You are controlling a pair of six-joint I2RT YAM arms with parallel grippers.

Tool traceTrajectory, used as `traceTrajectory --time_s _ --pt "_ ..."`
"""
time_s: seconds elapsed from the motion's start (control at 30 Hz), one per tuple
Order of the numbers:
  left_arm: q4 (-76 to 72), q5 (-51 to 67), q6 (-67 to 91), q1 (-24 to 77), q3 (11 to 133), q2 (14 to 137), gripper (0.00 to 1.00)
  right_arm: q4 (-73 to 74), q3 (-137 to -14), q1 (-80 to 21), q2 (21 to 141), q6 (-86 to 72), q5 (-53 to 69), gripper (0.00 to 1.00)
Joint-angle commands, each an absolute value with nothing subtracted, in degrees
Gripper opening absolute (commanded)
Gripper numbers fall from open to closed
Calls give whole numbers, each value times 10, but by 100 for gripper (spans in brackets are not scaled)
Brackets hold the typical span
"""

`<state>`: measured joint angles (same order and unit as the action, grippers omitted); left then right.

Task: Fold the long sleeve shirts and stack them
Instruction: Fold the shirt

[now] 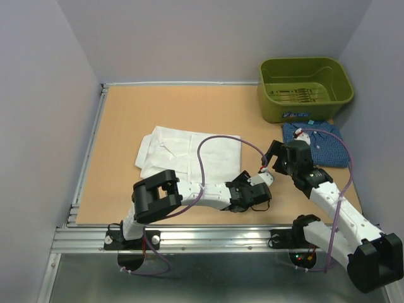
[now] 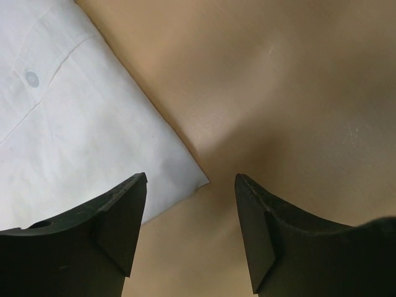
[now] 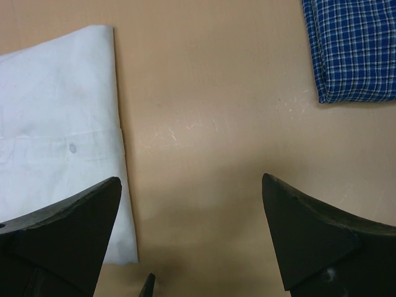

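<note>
The white long sleeve shirt (image 1: 186, 151) lies folded flat in the middle of the table. The dark blue checked shirt (image 1: 315, 144) lies folded at the right, in front of the bin. My left gripper (image 1: 264, 181) hovers low over the white shirt's near right corner. In the left wrist view it (image 2: 190, 176) is open and empty, with a corner of the white shirt (image 2: 93, 124) between its fingers. My right gripper (image 1: 271, 154) is just behind it. Its jaws (image 3: 190, 180) stand wide open over bare wood, the white shirt (image 3: 55, 124) to the left and the blue shirt (image 3: 352, 49) at upper right.
An olive-green plastic bin (image 1: 306, 88) stands at the back right corner, just behind the blue shirt. Grey walls close in the table on the left, back and right. A metal rail (image 1: 189, 237) runs along the near edge.
</note>
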<state>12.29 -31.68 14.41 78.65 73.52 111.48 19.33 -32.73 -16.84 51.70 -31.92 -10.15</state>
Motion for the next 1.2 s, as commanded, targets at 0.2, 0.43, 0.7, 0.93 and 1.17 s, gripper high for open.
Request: traceTrajectory --time_s 0.2,0.43,0.7,0.93,1.17 --pt "170 -301 127 766 764 1143 59 189 -318 -163 506 -327 -94 100" --pt "176 -300 134 751 739 1135 29 173 -326 -165 530 -316 -36 100" --pt "163 -281 132 737 730 1100 3 83 -289 -164 567 -383 72 100" --pt "137 -229 145 736 714 1043 0 -56 -263 -164 634 -459 148 100" --pt "144 -215 169 736 721 1014 0 -194 -230 -164 770 -514 241 100"
